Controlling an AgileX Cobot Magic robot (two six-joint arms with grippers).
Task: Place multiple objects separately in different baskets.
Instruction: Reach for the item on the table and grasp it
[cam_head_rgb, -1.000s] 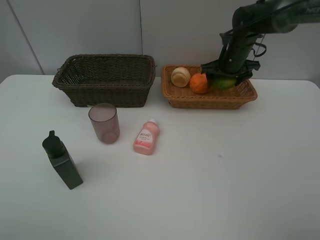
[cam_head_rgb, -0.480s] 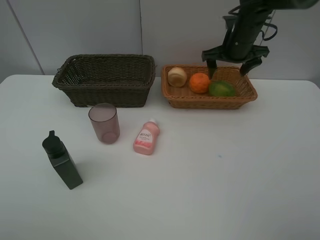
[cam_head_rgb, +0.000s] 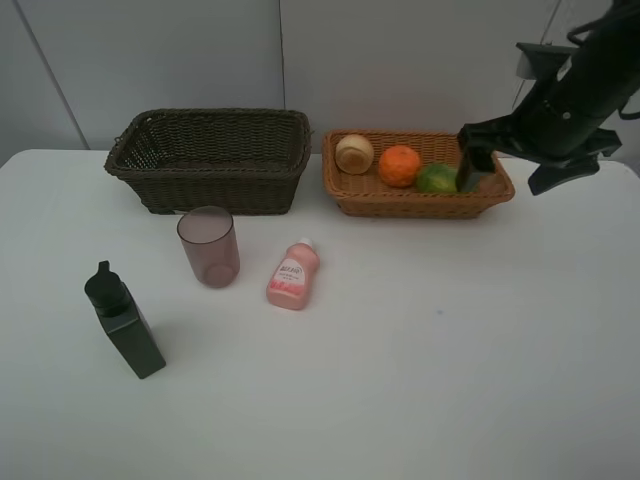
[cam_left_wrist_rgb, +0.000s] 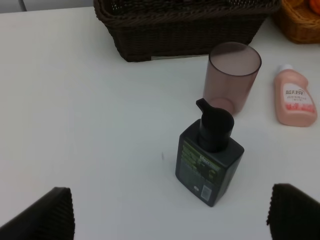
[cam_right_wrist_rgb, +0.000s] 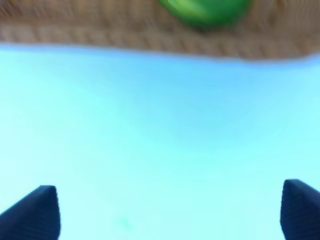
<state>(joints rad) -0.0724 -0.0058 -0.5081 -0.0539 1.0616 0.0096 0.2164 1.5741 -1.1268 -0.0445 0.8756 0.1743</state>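
Three fruits (yellowish fruit (cam_head_rgb: 355, 153), tangerine (cam_head_rgb: 400, 165), green fruit (cam_head_rgb: 436, 178)) lie in the tan basket (cam_head_rgb: 420, 207), just beside the right end effector (cam_head_rgb: 517, 172), which hovers spread and empty. Left end effector (cam_left_wrist_rgb: 170, 220), also spread and empty, faces the pump bottle (cam_left_wrist_rgb: 210, 162); cup (cam_left_wrist_rgb: 233, 75), pink bottle (cam_left_wrist_rgb: 295, 97) and dark basket (cam_left_wrist_rgb: 185, 30) are beyond it. Risk: the pump bottle stands cornerwise to the fingers (cam_left_wrist_rgb: 45, 215), so closing may twist or topple it. Both bottle labels carry print too small to read.

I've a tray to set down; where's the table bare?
Bare: the table right of the pink bottle, in front of the tan basket. Crowded: the left, with cup and pump bottle before the dark basket.
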